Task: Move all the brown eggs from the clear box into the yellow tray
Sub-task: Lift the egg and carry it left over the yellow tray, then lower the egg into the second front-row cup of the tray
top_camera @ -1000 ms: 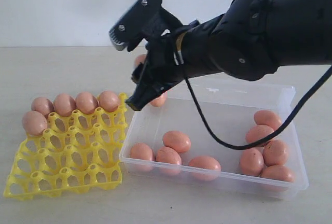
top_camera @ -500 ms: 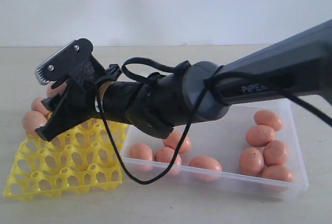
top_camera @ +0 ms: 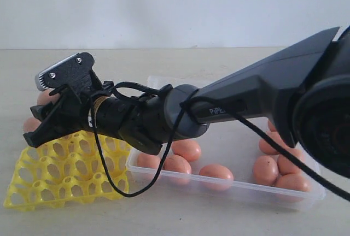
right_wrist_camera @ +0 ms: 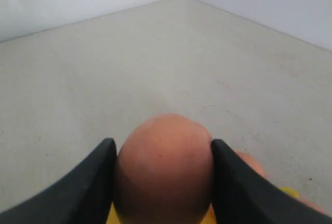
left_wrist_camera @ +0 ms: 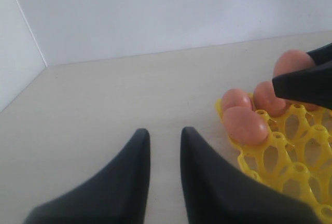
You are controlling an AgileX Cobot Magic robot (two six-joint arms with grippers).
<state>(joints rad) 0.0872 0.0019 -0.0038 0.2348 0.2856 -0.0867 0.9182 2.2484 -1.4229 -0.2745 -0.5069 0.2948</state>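
My right gripper (top_camera: 37, 109) reaches across to the left and hangs over the far left part of the yellow tray (top_camera: 60, 176). It is shut on one brown egg (right_wrist_camera: 163, 167), which fills the space between both fingers; that held egg (top_camera: 46, 98) sits a little above the tray. Five eggs (left_wrist_camera: 245, 125) rest in cells of the tray, four along its far edge and one in front of them at the left. The clear box (top_camera: 314, 184) on the right holds several brown eggs (top_camera: 186, 149). My left gripper (left_wrist_camera: 163, 133) stays over bare table left of the tray, open with a narrow gap and nothing between its fingers.
The right arm and its black cable (top_camera: 109, 184) stretch over the box's left half and the tray's near side. Beige table (left_wrist_camera: 129, 89) spreads to the left, with white walls behind.
The right arm has swung left from above the clear box to above the yellow tray, carrying the egg, and has come down a little. The left gripper's earlier position is not shown.
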